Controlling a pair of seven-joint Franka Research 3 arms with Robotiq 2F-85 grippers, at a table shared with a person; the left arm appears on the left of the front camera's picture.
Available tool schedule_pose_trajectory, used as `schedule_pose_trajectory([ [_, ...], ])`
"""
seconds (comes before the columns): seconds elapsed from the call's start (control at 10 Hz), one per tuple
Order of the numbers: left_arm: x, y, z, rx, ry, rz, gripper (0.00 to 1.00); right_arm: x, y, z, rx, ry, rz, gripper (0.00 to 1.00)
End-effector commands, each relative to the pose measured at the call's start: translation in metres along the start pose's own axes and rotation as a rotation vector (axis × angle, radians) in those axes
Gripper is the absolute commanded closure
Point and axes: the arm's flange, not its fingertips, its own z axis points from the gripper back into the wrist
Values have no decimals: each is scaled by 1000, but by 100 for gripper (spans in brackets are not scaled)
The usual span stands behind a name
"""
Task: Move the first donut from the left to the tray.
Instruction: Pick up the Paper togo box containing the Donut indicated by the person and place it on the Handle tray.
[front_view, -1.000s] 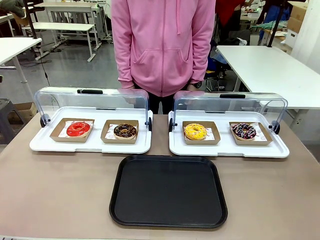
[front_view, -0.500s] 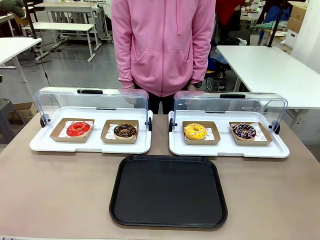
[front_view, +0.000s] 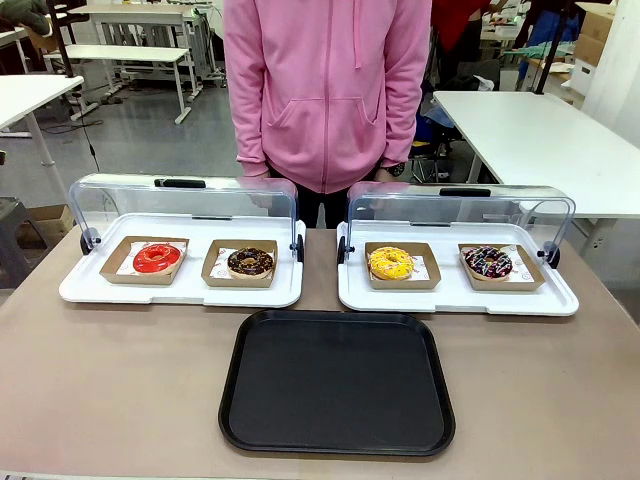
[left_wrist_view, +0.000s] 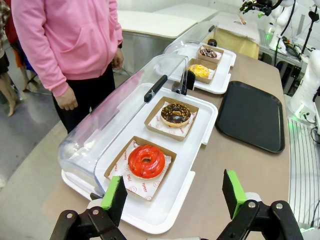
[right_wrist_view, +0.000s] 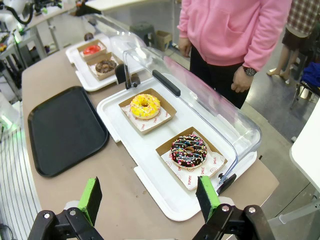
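Nothing is seen to have shifted since the earlier front view: the donuts, both lidded trays and the person (front_view: 327, 90) in the pink hoodie are found in the same places. The first donut from the left (front_view: 157, 258), glazed bright red, is seated in its brown cardboard holder (front_view: 112, 273) beyond the far left corner of the black tray (front_view: 337, 383), inside the left white lidded tray (front_view: 100, 291), whose clear lid (front_view: 185, 205) is swung up and back. A chocolate-glazed donut (front_view: 250, 262) is placed between it and the tray's far edge, while a yellow donut (front_view: 389, 263) and a dark sprinkled donut (front_view: 488, 262) are kept in the right white lidded tray (front_view: 450, 299), beyond the tray's far right corner. The tray itself is laid bare on the beige counter (front_view: 110, 380). The left hand (left_wrist_view: 174, 192) is held wide apart well short of the red donut (left_wrist_view: 146, 161) without touching it, well away from the tray (left_wrist_view: 250, 115). The right hand (right_wrist_view: 149, 197) is likewise spread wide well away from the sprinkled donut (right_wrist_view: 188, 150), apart from the tray (right_wrist_view: 65, 127), with nothing gripped. Behind the person, white tables (front_view: 540, 135) and a grey floor (front_view: 150, 140) are visible. Red print is carried on the paper liner (left_wrist_view: 142, 186) under the red donut, but it cannot be read with certainty.
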Motion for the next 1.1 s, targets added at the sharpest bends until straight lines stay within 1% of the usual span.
schedule_pose_trajectory([
  [0.0, 1, 0, -1, 2, 7, 4, 0, 1, -1, -2, 0, -25, 9, 0],
  [1.0, 1, 0, -1, 2, 7, 4, 0, 1, -1, -2, 0, -25, 9, 0],
])
